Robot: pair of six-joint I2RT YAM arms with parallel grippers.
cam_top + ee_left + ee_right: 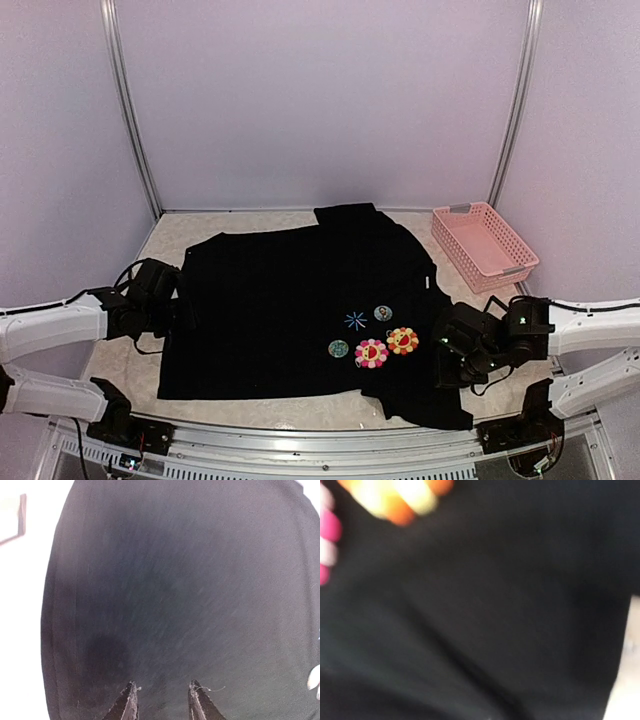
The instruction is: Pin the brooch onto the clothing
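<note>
Shirt (270, 310) lies flat, 2 flower badges (371, 353) on front

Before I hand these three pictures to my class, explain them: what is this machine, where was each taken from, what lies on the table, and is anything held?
Two robot arms are bolted at the table's near edge, each ending in a two-finger gripper. The wide picture looks down from above and behind them; the other two come from wrist cameras. A black shirt lies flat, bearing a pink flower badge, an orange flower badge, a blue star mark and two round pins. A pink basket stands beside it. The left gripper is open over the cloth, holding nothing; the right gripper is shut by the shirt's right edge; whether it pinches cloth is unclear.
</note>
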